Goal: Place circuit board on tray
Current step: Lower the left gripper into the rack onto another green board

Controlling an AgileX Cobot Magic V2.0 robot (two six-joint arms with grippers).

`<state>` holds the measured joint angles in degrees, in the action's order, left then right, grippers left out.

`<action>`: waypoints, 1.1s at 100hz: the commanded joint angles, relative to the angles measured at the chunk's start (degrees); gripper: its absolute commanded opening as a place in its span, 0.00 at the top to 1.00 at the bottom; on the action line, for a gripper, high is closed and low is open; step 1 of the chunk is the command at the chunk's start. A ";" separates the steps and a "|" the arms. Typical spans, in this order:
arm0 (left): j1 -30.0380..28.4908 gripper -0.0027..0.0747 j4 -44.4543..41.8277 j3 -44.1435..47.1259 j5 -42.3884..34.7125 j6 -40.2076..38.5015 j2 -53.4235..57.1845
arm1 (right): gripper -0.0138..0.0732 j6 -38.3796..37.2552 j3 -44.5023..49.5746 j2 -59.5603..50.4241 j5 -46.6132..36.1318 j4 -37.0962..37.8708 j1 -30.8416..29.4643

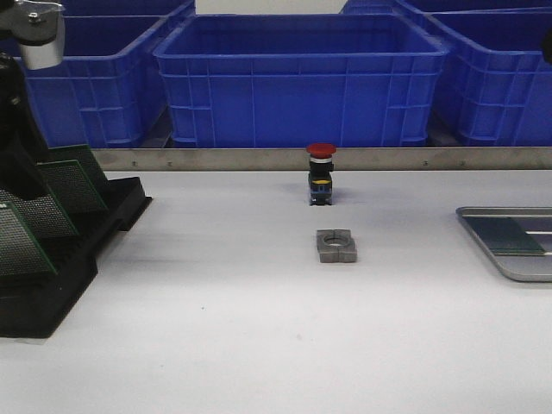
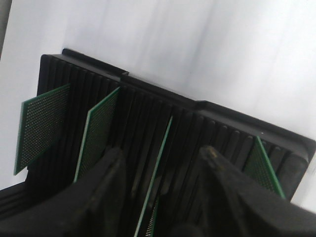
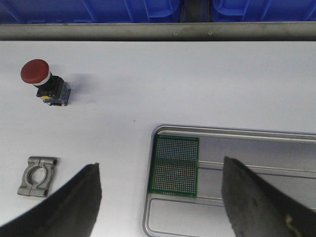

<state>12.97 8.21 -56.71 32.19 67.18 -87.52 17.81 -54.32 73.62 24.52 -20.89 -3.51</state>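
Note:
Several green circuit boards stand on edge in a black slotted rack (image 1: 78,250) at the table's left. My left gripper (image 2: 162,149) is open above the rack (image 2: 148,108), its fingers on either side of one upright board (image 2: 159,165) without touching it. In the front view only the left arm (image 1: 15,103) shows, over the rack. The silver tray (image 1: 517,263) lies at the right edge, with one green circuit board (image 1: 509,235) flat on it. My right gripper (image 3: 160,164) is open and empty above the tray (image 3: 247,148) and that board (image 3: 175,165).
A red-capped push button (image 1: 321,172) and a grey metal clamp block (image 1: 336,245) stand mid-table; both also show in the right wrist view, the button (image 3: 43,81) and the block (image 3: 37,176). Blue crates (image 1: 293,78) sit behind a metal rail (image 1: 345,159).

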 commanded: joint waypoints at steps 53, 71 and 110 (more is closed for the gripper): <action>-0.29 0.61 0.37 -1.88 -3.32 -0.68 -2.10 | 0.23 0.69 -1.33 -1.86 -3.30 -0.09 -0.37; -0.29 0.61 0.37 -3.31 -3.53 -0.68 -4.00 | 0.23 0.69 -1.33 -1.86 -3.30 -0.14 -0.37; -0.29 0.90 0.37 -5.24 -2.02 -0.68 -4.16 | 0.23 0.69 -1.33 -1.86 -3.29 -0.14 -0.37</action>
<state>12.97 7.99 -60.29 31.22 67.18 -93.71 17.81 -54.32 73.62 24.52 -20.89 -3.51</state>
